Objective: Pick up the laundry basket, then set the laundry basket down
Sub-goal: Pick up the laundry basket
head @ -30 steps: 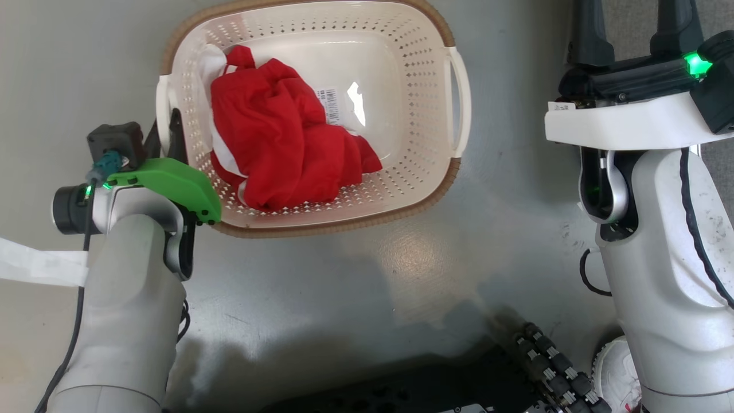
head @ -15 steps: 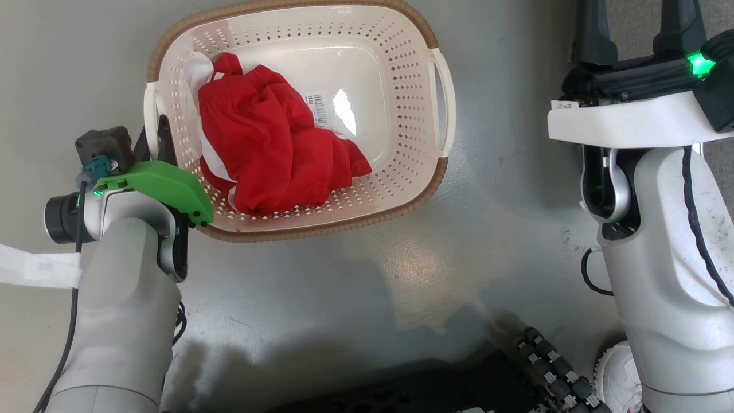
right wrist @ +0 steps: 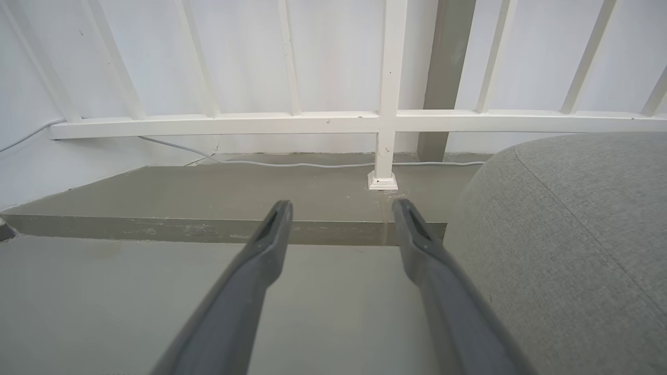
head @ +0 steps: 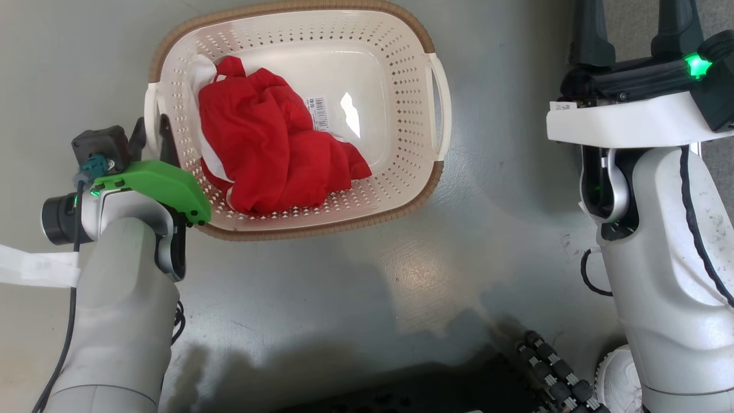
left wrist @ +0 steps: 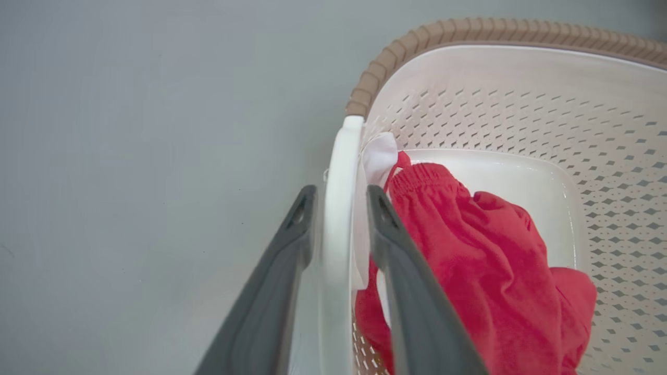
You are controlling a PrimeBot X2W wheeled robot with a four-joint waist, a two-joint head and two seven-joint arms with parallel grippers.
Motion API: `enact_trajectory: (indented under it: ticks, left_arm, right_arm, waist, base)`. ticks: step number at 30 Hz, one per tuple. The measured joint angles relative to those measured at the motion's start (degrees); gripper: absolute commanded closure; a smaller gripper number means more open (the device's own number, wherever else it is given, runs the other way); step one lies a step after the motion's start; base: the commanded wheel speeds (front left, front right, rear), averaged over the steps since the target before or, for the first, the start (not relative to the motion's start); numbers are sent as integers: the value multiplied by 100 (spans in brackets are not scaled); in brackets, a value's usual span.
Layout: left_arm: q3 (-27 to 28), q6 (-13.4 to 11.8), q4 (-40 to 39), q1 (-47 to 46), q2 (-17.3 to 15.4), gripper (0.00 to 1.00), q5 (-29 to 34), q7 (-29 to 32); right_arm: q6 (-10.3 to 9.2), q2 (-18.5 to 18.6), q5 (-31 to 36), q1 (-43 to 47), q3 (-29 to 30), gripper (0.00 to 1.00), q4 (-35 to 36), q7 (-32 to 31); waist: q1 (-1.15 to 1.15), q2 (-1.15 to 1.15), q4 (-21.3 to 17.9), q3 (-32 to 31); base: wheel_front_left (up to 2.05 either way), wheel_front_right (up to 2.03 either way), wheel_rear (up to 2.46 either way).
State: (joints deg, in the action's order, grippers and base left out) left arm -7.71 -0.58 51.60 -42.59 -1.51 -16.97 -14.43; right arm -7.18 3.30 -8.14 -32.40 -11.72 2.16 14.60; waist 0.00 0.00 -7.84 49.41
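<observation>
Left tool on basket handle; right tool idle.

Left tool (left wrist: 338,195) is opening around the white left handle (left wrist: 341,172) of the laundry basket (head: 401,86), one dark finger outside the handle, the other inside against the perforated wall. The basket sits over the grey floor (head: 344,298), ahead and to the robot's left; I cannot tell whether its base touches the floor. A crumpled red garment (head: 269,155) with white trim lies in its left half, and a barcode label (head: 319,112) shows on the bare bottom. Right tool (right wrist: 341,204) has its fingers spread and holds nothing. It is well apart from the basket, pointing toward a white railing (right wrist: 333,121), with a grey cushion (right wrist: 573,234) just beside it.
</observation>
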Motion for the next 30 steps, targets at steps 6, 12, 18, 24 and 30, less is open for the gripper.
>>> enact_trajectory:
  ticks: [6,12,18,24,30]
  left_arm:
    - [11,0,2,1,7,0,0,0]
    - [29,3,-151,0,7,0,1,0]
    - [43,43,-524,0,0,0,90,0]
    - [96,66,-1066,3,-1,0,161,-1]
    - [191,111,-1674,160,2,0,334,-7]
  right_arm:
    - [0,-1,0,2,0,0,-16,0]
    - [0,-1,1,3,29,0,-35,0]
    - [0,-1,8,9,68,0,-75,0]
    - [0,0,16,44,151,0,-145,0]
    - [0,-1,20,280,176,0,-294,0]
  waist:
    - [0,0,13,-46]
    - [0,0,34,-98]
    - [0,0,73,-226]
    - [0,0,136,-408]
    - [0,0,223,-662]
  base:
    - [0,0,0]
    - [0,0,0]
    - [0,0,0]
    - [0,0,0]
    - [0,0,0]
